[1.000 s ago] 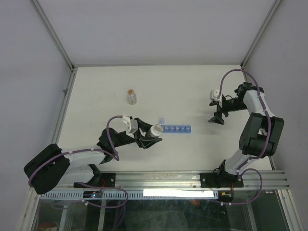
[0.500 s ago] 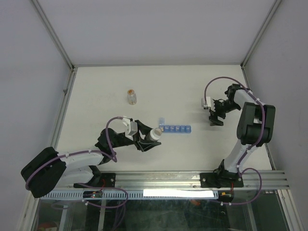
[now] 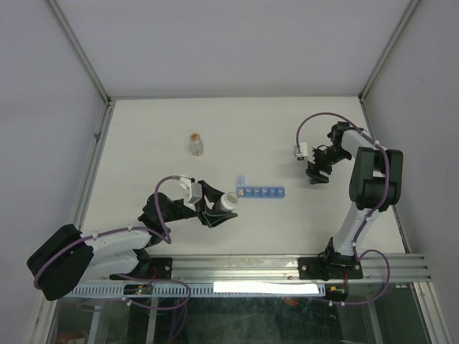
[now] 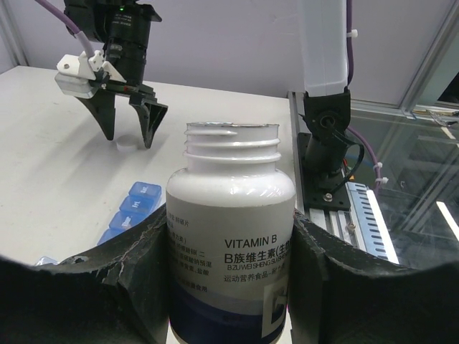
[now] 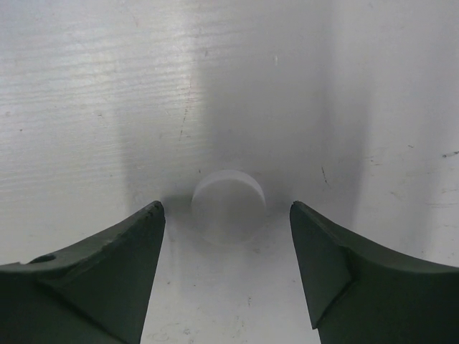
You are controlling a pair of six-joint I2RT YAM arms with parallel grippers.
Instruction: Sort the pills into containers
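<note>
Base of white bottle (image 4: 232,168) cut off below, containers (image 4: 130,206) partly hidden behind left gripper (image 4: 229,216)

**Counting the Things at the Table**

Two arms are showing: the left arm (image 3: 115,240) and the right arm (image 3: 373,179). Two grippers are showing too, the left gripper (image 3: 224,206) and the right gripper (image 3: 315,176). Each one is showing two fingers (image 5: 107,265), so that is making four fingers in all. One white bottle (image 4: 231,236) is showing. One small vial (image 3: 196,144) is showing. One round white cap (image 5: 228,204) is showing. One blue strip (image 3: 262,192) of little boxes is showing, and its boxes are looking too small to count for sure. All of it is sitting at one table (image 3: 251,129).
</note>
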